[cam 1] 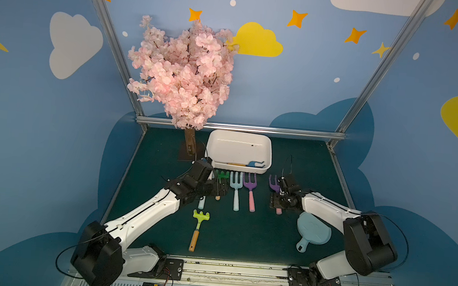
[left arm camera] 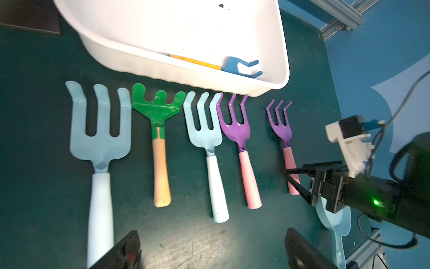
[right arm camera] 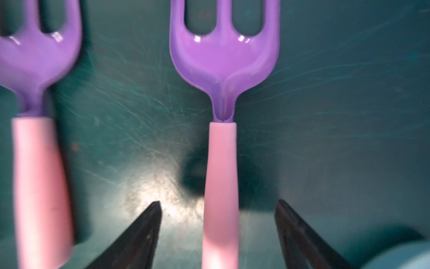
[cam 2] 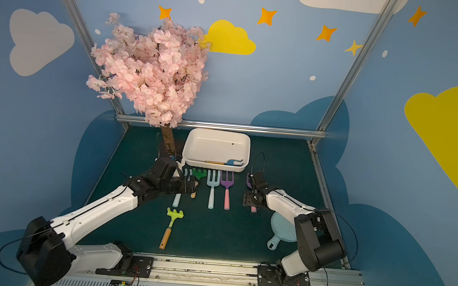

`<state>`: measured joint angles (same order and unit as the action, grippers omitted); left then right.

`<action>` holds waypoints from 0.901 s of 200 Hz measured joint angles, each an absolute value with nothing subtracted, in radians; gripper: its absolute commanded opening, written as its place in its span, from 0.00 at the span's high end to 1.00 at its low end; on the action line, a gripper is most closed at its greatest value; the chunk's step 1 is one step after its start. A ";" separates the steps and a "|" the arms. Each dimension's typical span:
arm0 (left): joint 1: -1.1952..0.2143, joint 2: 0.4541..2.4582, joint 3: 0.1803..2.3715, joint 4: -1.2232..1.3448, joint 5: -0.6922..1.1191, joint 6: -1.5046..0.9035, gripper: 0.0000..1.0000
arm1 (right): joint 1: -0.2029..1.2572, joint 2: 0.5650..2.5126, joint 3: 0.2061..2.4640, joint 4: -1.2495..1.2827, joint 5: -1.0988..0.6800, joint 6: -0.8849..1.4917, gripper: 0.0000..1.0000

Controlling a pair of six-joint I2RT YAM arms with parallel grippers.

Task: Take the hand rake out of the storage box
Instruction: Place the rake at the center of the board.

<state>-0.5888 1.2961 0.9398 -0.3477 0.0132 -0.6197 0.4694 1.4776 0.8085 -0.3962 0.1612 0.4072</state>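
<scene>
Box (cam 1: 237, 169) (cam 2: 215, 166) (left arm camera: 190, 79): white, shallow, rectangular, with rounded corners and a rolled rim. It stands upright and open near the middle of the table's (cam 1: 243, 234) far edge. There is a dark speck on its floor.

Rake (cam 1: 253, 164) (cam 2: 232, 163) (left arm camera: 229, 67): blue head, yellow handle. It lies flat inside the box along the near wall, with the head in the near right corner. Two curled tines are visible.

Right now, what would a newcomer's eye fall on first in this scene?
The pink blossom tree towers at the back of the table, just left of the white storage box. In front of that box lies a row of colourful rakes, while one blue rake lies inside it. The right gripper stands open astride the pink handle of the purple rake at the row's right end.
</scene>
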 measured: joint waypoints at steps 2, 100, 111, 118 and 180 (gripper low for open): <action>-0.596 1.309 0.951 -0.349 0.007 -0.619 0.07 | 0.468 1.471 0.809 -0.399 0.162 0.406 0.12; -0.964 2.055 1.691 -0.448 -0.091 -0.659 0.21 | 0.087 1.047 0.607 -0.417 0.201 0.536 0.09; -0.988 2.143 1.798 -0.479 -0.099 -0.658 0.24 | 0.069 1.013 0.577 -0.412 0.201 0.546 0.09; -1.003 2.203 1.865 -0.499 -0.105 -0.659 0.26 | 0.059 0.991 0.564 -0.409 0.201 0.550 0.09; -1.039 2.480 2.155 -0.679 -0.167 -0.660 0.37 | 0.012 0.860 0.504 -0.351 0.165 0.570 0.09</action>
